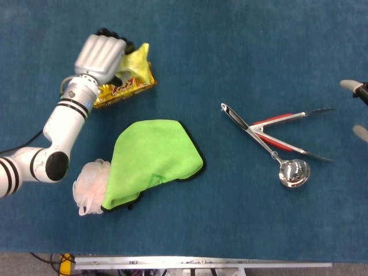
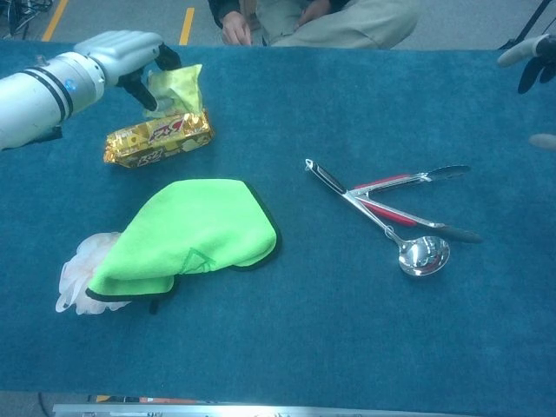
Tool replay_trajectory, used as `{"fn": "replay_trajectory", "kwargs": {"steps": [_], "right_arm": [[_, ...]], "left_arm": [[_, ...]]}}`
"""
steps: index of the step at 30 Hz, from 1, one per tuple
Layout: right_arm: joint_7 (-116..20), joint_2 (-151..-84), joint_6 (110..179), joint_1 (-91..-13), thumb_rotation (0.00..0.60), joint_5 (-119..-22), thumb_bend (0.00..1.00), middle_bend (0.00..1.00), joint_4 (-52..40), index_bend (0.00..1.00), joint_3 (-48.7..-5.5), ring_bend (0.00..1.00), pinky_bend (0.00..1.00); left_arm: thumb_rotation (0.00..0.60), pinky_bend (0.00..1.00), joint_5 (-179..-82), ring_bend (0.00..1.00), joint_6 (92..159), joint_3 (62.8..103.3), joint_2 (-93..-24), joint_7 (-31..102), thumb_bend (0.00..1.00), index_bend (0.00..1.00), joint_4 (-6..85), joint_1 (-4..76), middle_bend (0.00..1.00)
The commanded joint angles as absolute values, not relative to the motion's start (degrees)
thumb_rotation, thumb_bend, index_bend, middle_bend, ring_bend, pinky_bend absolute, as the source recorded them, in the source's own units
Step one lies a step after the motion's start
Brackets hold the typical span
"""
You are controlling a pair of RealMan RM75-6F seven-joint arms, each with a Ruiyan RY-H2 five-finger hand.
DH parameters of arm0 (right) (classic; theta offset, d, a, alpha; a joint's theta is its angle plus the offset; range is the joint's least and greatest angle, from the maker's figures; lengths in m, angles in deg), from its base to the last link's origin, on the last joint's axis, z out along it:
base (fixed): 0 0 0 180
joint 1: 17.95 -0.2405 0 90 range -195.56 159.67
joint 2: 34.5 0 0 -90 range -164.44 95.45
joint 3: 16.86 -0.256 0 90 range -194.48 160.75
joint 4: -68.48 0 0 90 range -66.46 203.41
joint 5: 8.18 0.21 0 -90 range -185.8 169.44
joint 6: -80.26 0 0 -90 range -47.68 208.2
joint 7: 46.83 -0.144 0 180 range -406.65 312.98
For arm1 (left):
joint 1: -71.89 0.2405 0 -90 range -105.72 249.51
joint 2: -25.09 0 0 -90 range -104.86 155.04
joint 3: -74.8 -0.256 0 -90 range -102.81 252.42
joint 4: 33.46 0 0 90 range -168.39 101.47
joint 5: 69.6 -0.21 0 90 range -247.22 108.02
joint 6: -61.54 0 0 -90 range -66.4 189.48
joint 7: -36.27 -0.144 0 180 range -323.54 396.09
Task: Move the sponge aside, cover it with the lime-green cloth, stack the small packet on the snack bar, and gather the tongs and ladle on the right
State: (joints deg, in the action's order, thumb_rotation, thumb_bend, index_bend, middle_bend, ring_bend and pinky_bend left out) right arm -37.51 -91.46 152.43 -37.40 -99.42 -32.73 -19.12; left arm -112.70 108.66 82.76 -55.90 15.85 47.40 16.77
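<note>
My left hand (image 1: 102,56) (image 2: 126,54) holds the small yellow packet (image 1: 133,59) (image 2: 177,87) in the air just above the far end of the gold snack bar (image 1: 125,91) (image 2: 156,139). The lime-green cloth (image 1: 154,160) (image 2: 195,229) lies over most of the pale mesh sponge (image 1: 88,187) (image 2: 76,274), which sticks out at its left. The red-handled tongs (image 1: 282,131) (image 2: 401,195) and the steel ladle (image 1: 294,172) (image 2: 420,254) lie crossed on the right. Only the fingertips of my right hand (image 1: 357,109) (image 2: 530,65) show at the right edge, spread apart and holding nothing.
A blue mat (image 1: 230,52) covers the whole table. A seated person (image 2: 321,19) is beyond the far edge. A metal rail (image 1: 201,263) runs along the near edge.
</note>
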Motion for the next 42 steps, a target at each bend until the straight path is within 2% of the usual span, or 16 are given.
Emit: {"fn": "replay_trajectory", "kwargs": {"steps": [1,7,14,22,30,35,42], "right_arm": [[-37.46,-91.52,152.37,-37.40,0.600,-99.41,0.15,0.42,-32.76,0.23,-19.12,0.37,0.58],[-37.36,-91.59,152.27,-37.42,0.600,-99.42,0.15,0.42,-32.81,0.23,-19.16,0.37,0.58],[-37.39,-91.66,152.24,-37.44,0.600,-99.57,0.15,0.42,-32.73,0.23,-19.17,0.37,0.58],[-37.25,-92.03,152.12,-37.71,0.600,-100.09,0.15,0.42,-32.79,0.23,-19.23,0.37,0.58],[-36.86,-92.29,151.76,-37.87,0.600,-100.02,0.15,0.42,-32.72,0.23,-19.23,0.37,0.58],[-37.04,-92.40,151.80,-37.86,0.600,-100.05,0.15,0.42,-32.69,0.23,-19.22,0.37,0.58],[-36.83,-92.52,151.83,-37.89,0.600,-100.38,0.15,0.42,-32.79,0.23,-19.11,0.37,0.58]], "left_arm": [[0.600,0.16,-110.99,0.17,108.44,82.68,-56.38,15.09,0.36,0.36,45.86,16.99,0.29],[0.600,0.16,-109.74,0.14,107.73,82.42,-56.26,14.39,0.36,0.28,45.12,17.27,0.24],[0.600,0.16,-111.37,0.11,109.00,82.62,-53.10,15.26,0.36,0.16,49.20,18.77,0.17],[0.600,0.16,-113.49,0.11,111.47,82.44,-45.53,16.65,0.36,0.15,58.54,21.77,0.15],[0.600,0.16,-114.94,0.11,112.13,79.55,-37.20,15.52,0.35,0.17,69.87,24.55,0.16],[0.600,0.16,-117.44,0.12,113.02,77.59,-34.24,15.78,0.35,0.19,75.00,26.70,0.17],[0.600,0.16,-121.56,0.12,110.95,74.50,-32.43,16.55,0.35,0.19,79.63,28.64,0.17]]}}
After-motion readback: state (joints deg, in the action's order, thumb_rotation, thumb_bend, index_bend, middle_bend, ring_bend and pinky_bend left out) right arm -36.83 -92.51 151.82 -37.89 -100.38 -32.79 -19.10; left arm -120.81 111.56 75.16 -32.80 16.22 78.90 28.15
